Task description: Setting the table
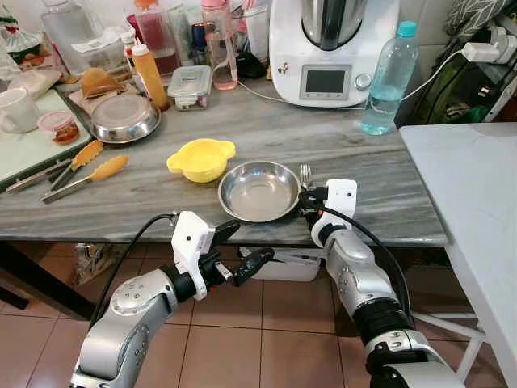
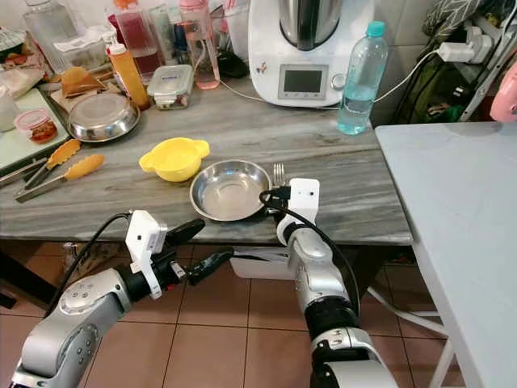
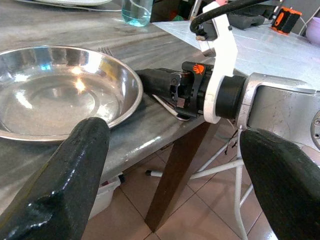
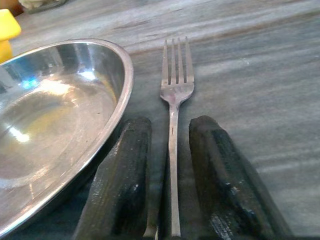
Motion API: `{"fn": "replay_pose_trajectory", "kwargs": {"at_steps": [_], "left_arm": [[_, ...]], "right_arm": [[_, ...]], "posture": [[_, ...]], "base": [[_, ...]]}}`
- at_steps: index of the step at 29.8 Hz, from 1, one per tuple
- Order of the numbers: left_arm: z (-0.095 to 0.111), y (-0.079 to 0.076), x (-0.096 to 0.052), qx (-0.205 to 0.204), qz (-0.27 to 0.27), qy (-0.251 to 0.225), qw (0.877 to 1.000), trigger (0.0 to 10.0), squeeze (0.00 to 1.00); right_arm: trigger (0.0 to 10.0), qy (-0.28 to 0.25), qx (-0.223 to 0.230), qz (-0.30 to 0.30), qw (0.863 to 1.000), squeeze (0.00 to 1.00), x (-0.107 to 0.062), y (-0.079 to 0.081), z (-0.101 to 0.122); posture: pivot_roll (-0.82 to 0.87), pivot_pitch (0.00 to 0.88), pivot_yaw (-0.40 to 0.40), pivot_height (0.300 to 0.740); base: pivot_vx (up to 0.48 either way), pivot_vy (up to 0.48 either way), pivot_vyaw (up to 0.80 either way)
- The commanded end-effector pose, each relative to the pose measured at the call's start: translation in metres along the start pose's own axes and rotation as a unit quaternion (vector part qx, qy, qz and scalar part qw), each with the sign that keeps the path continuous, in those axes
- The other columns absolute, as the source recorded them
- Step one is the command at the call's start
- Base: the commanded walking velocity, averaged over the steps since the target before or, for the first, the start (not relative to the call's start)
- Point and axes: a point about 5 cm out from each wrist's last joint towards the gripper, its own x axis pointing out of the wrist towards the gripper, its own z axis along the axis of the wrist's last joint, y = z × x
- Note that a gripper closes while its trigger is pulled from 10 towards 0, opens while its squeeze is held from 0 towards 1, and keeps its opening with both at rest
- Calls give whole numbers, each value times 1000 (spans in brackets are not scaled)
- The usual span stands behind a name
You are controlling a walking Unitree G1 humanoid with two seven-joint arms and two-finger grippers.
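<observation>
A steel plate [image 1: 259,191] sat near the front edge of the grey desk [image 1: 145,194], with a fork [image 4: 173,125] lying flat on the desk just right of its rim, tines pointing away from the robot. The right gripper [image 4: 170,170] rested on the desk at the near edge, its jaws a little apart with one finger on each side of the fork's handle; whether they pressed it could not be told. The left gripper [image 1: 246,250] hung a little above desk height, in front of the desk edge, left of the plate, jaws wide open and holding nothing. A yellow bowl [image 1: 201,158] stood just beyond the plate to the left. Farther left lay orange tongs [image 1: 86,178] and a steel bowl [image 1: 124,118]; at the far side stood a white kitchen machine [image 1: 333,48] and a water bottle [image 1: 389,78]. A white table [image 1: 477,202] stood at right.
</observation>
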Motion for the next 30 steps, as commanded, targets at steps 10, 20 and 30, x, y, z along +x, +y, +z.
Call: {"fn": "replay_pose_trajectory", "kwargs": {"at_steps": [10,20,30], "left_arm": [[-1,0,-1,5,2,6,1000,10000,0],[-1,2,0,9,7,1,1000,10000,0],[-1,3,3,11,7,-3,1000,10000,0]], "right_arm": [[10000,-3,0,-18,1000,1000,0,-3,-2],[10000,-107,-30,-14,994,1000,-7,-5,32],[10000,-197,-71,1,978,1000,-24,-5,67]], "posture": [[-40,91,80,740],[-39,80,74,740],[-49,66,75,740]], "base": [[0,0,0],[0,0,0],[0,0,0]]}}
